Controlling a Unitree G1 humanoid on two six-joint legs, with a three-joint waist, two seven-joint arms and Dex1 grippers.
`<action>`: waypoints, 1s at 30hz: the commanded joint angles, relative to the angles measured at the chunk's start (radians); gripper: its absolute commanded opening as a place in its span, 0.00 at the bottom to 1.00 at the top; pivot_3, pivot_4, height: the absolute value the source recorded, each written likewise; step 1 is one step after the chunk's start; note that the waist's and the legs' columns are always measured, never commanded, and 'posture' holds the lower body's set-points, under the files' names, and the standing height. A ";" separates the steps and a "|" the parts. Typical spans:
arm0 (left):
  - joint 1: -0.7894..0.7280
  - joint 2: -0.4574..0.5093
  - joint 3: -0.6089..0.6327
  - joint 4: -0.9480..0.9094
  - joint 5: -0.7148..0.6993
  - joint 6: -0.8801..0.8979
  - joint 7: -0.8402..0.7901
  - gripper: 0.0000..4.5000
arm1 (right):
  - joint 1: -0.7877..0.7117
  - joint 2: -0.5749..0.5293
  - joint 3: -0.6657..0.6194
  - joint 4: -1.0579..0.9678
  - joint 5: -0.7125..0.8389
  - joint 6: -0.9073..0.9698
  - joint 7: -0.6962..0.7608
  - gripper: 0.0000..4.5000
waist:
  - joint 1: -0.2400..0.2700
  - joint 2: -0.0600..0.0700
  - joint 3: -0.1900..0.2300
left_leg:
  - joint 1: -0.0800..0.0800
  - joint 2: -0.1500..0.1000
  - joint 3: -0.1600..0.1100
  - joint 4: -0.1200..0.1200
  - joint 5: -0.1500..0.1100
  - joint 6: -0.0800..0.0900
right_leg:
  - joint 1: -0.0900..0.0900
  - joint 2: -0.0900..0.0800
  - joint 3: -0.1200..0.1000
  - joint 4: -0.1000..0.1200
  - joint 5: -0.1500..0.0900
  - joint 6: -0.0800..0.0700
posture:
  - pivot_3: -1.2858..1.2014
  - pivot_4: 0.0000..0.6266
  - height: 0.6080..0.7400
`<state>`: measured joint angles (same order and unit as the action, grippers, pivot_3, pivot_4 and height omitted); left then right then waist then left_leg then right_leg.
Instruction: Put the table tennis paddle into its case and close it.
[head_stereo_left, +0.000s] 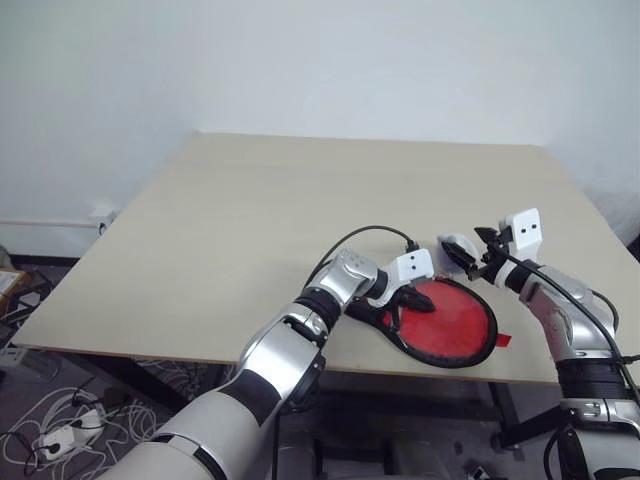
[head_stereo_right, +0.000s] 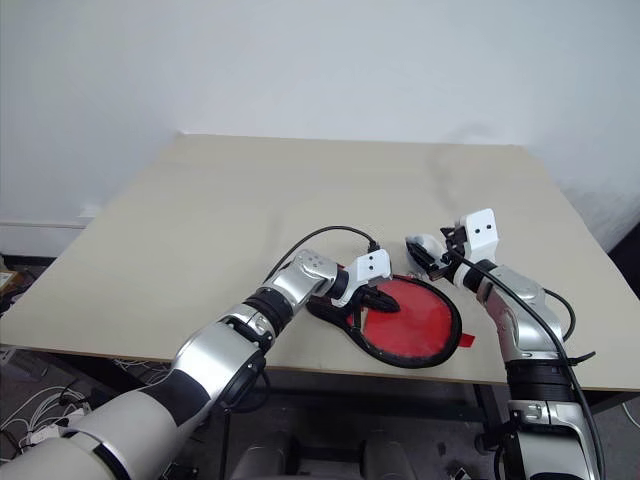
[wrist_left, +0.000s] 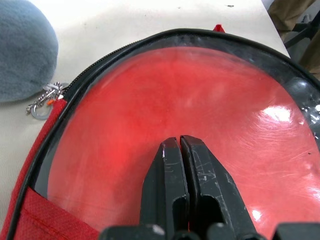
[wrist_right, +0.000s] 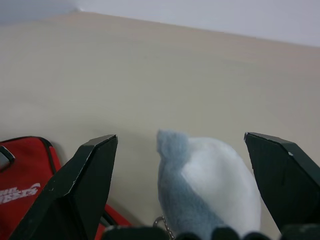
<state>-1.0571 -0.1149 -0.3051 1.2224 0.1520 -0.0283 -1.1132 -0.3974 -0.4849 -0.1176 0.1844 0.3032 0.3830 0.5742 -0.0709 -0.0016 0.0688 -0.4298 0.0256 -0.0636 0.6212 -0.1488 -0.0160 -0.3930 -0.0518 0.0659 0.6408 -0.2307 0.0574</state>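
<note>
The case (head_stereo_left: 455, 325) lies flat near the table's front edge, its red side with the clear panel (wrist_left: 200, 100) facing up inside a black zipper rim. My left gripper (head_stereo_left: 416, 302) is shut, and its tips (wrist_left: 179, 142) rest on the clear panel. A red surface shows under the panel, but I cannot make out the table tennis paddle as a separate thing, and its handle is hidden. My right gripper (wrist_right: 180, 137) stands open at the case's far right end, with a small white-grey soft lump (wrist_right: 210, 190) between its fingers and a gap on each side.
The lump (wrist_left: 22, 50) hangs on a small metal chain (wrist_left: 42, 97) at the zipper rim. A small red tab (head_stereo_left: 503, 340) sticks out of the case to the right. The wide beige table (head_stereo_left: 300, 200) stretches back to a white wall.
</note>
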 joint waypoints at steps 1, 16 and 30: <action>-0.009 -0.006 0.017 -0.016 -0.006 -0.006 0.001 0.00 | -0.033 -0.004 -0.004 -0.009 -0.019 -0.026 -0.010 0.98 | 0.000 0.000 0.000 | 0.000 0.000 0.000 0.000 0.000 0.000 | 0.000 0.000 0.000 0.000 0.000 0.000 | 0.52 0.00 1.00; 0.022 -0.013 0.036 -0.008 -0.007 -0.073 0.070 0.00 | -0.029 0.013 0.013 -0.009 -0.044 -0.027 -0.025 0.98 | 0.000 0.000 0.000 | 0.000 0.000 0.000 0.000 0.000 0.000 | 0.000 0.000 0.000 0.000 0.000 0.000 | 0.52 0.00 1.00; 0.038 -0.028 0.056 0.004 -0.015 -0.065 0.087 0.00 | -0.042 0.023 0.009 0.008 -0.072 -0.026 -0.052 0.98 | 0.000 0.000 0.000 | 0.000 0.000 0.000 0.000 0.000 0.000 | 0.000 0.000 0.000 0.000 0.000 0.000 | 0.52 0.00 1.00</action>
<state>-1.0174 -0.1351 -0.2652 1.2280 0.1446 -0.0886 -1.0333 -0.4154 -0.4605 -0.0924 0.2085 0.2335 0.3744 0.5347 -0.0707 -0.0015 0.0687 -0.4298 0.0255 -0.0636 0.6211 -0.1488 -0.0161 -0.3929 -0.0518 0.0658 0.6408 -0.2307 0.0574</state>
